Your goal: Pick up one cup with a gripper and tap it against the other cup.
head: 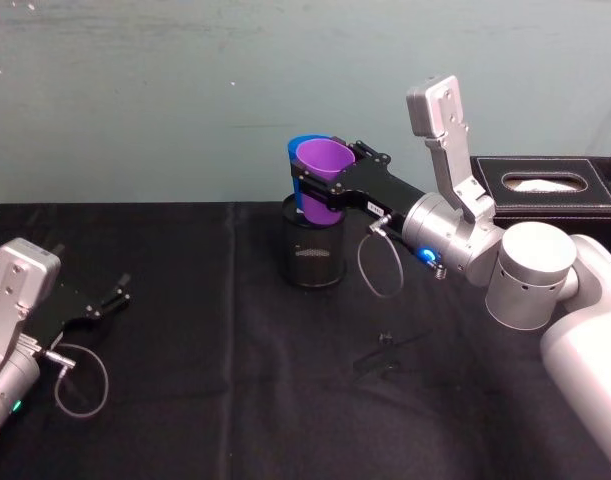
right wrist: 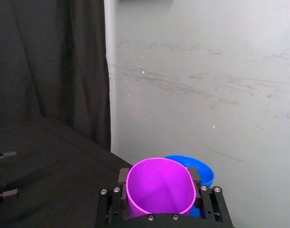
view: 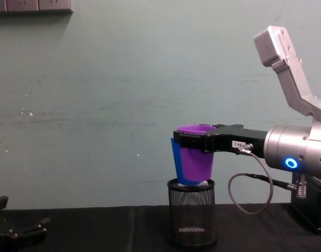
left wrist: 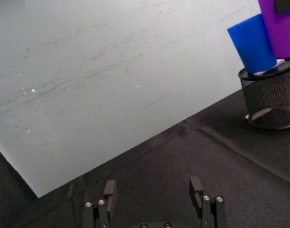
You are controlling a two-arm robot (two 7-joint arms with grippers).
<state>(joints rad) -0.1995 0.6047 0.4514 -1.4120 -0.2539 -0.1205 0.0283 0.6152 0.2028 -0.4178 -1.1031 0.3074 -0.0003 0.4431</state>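
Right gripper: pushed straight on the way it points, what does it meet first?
The blue cup, just beyond the purple cup clamped in the right gripper; whether they touch is unclear. Past it, the wall.

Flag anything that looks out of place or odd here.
The blue cup stands perched on top of the black mesh holder, on something white across its rim, not down on the tablecloth. The right gripper holds the purple cup close beside it. A small black piece lies loose on the cloth.

We get just a sliver of the blue cup (head: 303, 142) behind the purple cup (head: 323, 165); touching or not, unclear.
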